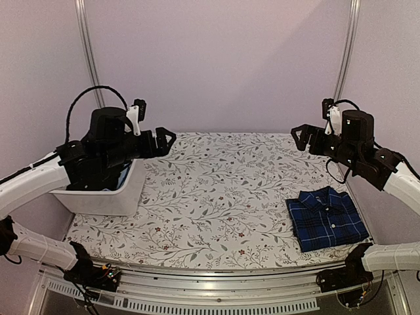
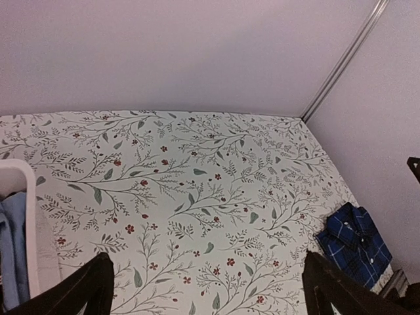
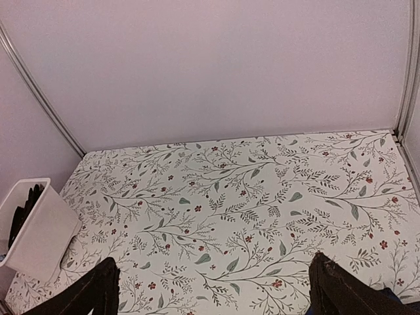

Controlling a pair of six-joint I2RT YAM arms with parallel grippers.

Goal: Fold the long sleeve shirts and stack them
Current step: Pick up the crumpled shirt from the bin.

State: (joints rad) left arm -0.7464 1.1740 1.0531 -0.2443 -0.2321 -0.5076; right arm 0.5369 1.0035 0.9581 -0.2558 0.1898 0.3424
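The navy blue shirt (image 1: pixel 327 218) lies folded into a neat, almost square packet. Its collar is at the far end and a row of small light buttons runs down the middle. The cloth is a dark blue plaid crossed by thin light lines. It looks soft and lies flat, and no sleeve hangs out. It rests on the desk (image 1: pixel 216 197), well apart from the white bin (image 1: pixel 108 197), on the opposite, right side and somewhat nearer to the front edge than the bin.

The bin is a plastic box with smooth straight walls and a rounded rim. Inside it the left wrist view shows a pale blue cloth (image 2: pixel 10 252), and the right wrist view shows a dark item (image 3: pixel 23 213). What these two pieces are I cannot tell. The desk is covered by a white sheet printed with grey-green twigs, leaves and small red flowers.

The left tool (image 1: pixel 161 142) hangs in the air just past the right rim of the bin and higher than it. Its two black fingers are spread wide with nothing between them. The right tool (image 1: pixel 303 138) hangs far from the bin, across the desk at the back right, also wide open and holding nothing.
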